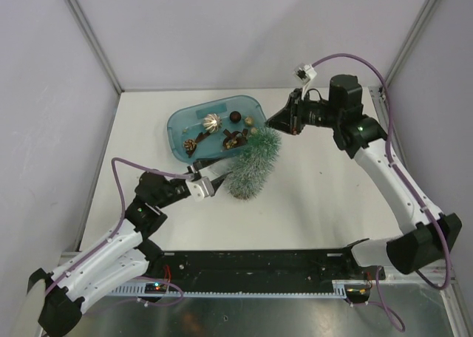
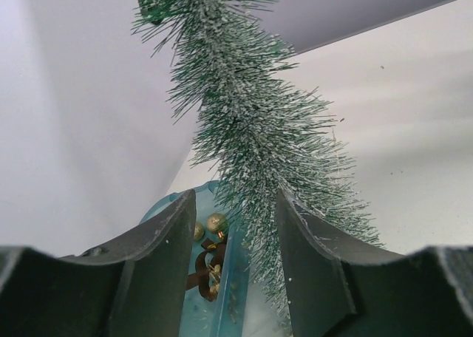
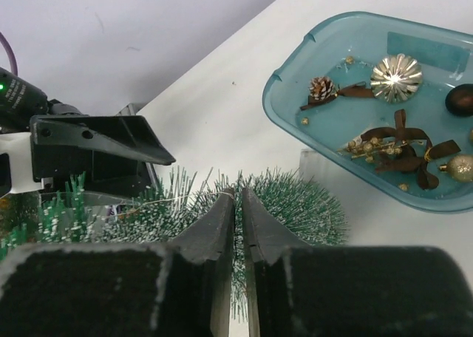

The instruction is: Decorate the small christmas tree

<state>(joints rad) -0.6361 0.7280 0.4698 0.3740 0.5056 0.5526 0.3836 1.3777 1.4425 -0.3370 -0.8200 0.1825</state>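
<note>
The small christmas tree of frosted green needles stands upright on the table, next to the blue tub. My left gripper is open at the tree's side. In the left wrist view the tree brushes the right finger, and the gripper holds nothing. My right gripper hovers at the tree's tip. Seen from its wrist, the right gripper is shut on a thin gold thread that runs left over the tree.
The tub holds a silver ribbed ball, a small pine cone, brown ribbon bows, a dark brown ball and gold balls. White walls enclose the table on three sides.
</note>
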